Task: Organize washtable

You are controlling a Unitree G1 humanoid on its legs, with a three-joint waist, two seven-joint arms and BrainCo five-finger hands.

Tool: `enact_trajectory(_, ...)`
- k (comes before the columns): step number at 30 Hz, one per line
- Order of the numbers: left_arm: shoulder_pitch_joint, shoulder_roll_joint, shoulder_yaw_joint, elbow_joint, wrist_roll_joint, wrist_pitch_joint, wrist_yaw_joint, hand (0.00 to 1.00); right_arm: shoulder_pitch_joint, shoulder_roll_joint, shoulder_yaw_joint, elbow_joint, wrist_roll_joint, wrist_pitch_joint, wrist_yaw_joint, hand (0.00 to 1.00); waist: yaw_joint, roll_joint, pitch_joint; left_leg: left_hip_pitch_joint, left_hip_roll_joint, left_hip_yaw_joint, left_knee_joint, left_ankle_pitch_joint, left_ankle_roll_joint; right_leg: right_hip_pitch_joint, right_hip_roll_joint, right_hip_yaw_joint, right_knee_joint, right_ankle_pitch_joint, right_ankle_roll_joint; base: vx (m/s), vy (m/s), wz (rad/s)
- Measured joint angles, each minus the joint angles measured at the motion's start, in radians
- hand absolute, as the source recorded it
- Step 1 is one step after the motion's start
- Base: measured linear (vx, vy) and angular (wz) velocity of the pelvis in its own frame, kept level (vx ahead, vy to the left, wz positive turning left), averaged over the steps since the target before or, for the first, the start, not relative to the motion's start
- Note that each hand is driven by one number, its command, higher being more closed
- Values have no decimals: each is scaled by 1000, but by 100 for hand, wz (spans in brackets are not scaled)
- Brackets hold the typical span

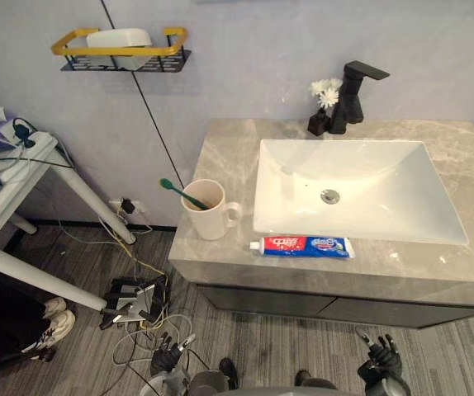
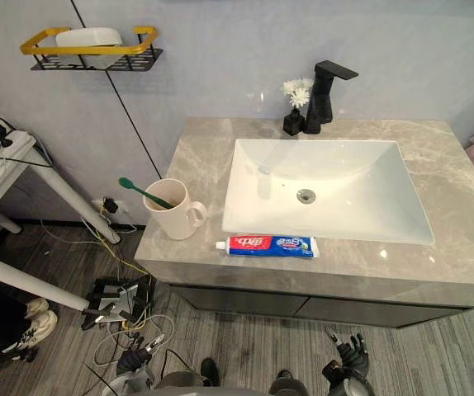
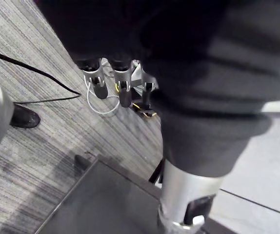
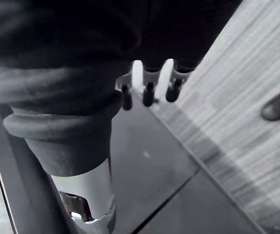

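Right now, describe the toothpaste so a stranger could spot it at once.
Find the grey stone counter with the white sink set in it. Along the counter's front strip, beside the sink's near edge, a toothpaste tube lies flat. It alone is red, white and blue; the cream mug to its left stands upright holding a green toothbrush.

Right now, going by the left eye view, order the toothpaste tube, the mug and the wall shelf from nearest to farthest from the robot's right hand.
From the right hand, low at front right:
1. Toothpaste tube, on the front edge of the counter.
2. Mug, at the counter's left end.
3. Wall shelf, high at far left.
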Motion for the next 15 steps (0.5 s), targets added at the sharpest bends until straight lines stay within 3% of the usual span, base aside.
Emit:
enact_trajectory(5,15,-1,0,35,-3,1,-1,0,11,6,-40,20,3,0,-2,0,-20,-2,-6,94,-35,24,-119,45,11,46,-9,23,-37,19,24,53,67,-13)
enact_trajectory(6,-5,1,-5,79,-11,1,-2,0,-36,3,-59,115,3,0,-3,0,-41,2,-7,148,-23,35,-120,30,-8,118,14,30,-87,16,13,31,32,-7)
enact_trajectory(15,-6,0,-4,98,-11,1,-6,0,-32,-2,-107,173,3,6,2,0,-39,3,-7,150,-25,26,-120,30,-8,125,13,20,-89,16,13,0,0,3)
